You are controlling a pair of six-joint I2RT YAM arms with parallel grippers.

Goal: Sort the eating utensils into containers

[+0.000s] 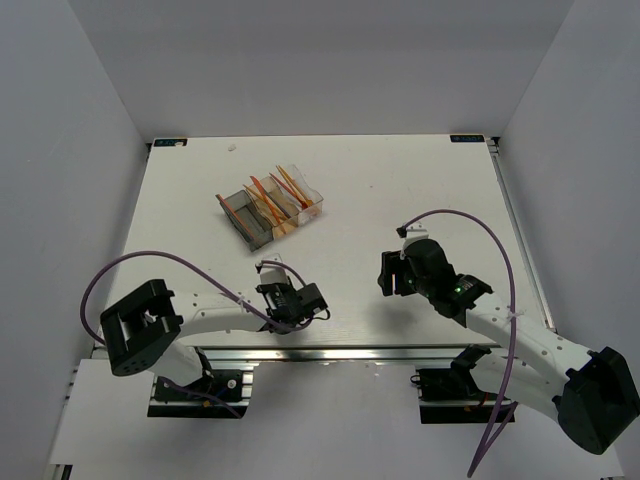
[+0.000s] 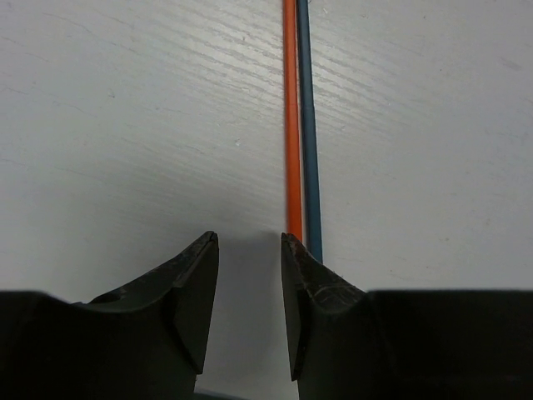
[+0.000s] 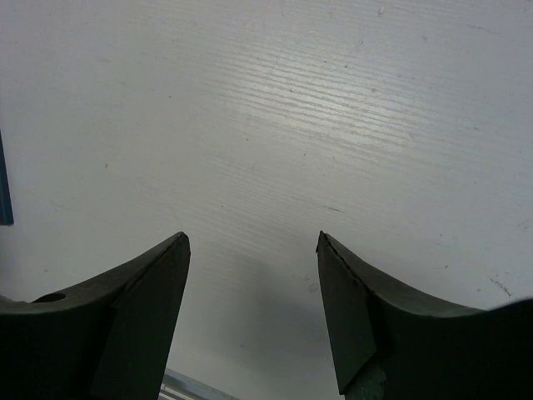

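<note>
Orange utensil (image 2: 291, 125) parallels blue utensil (image 2: 307, 125) beyond left gripper (image 2: 250, 239)

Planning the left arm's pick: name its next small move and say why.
Probably shift the left claw sideways, rightward in its wrist view. It is open and empty, while the orange utensil and blue utensil lie side by side on the table, running under the finger on that side rather than into the gap.
</note>
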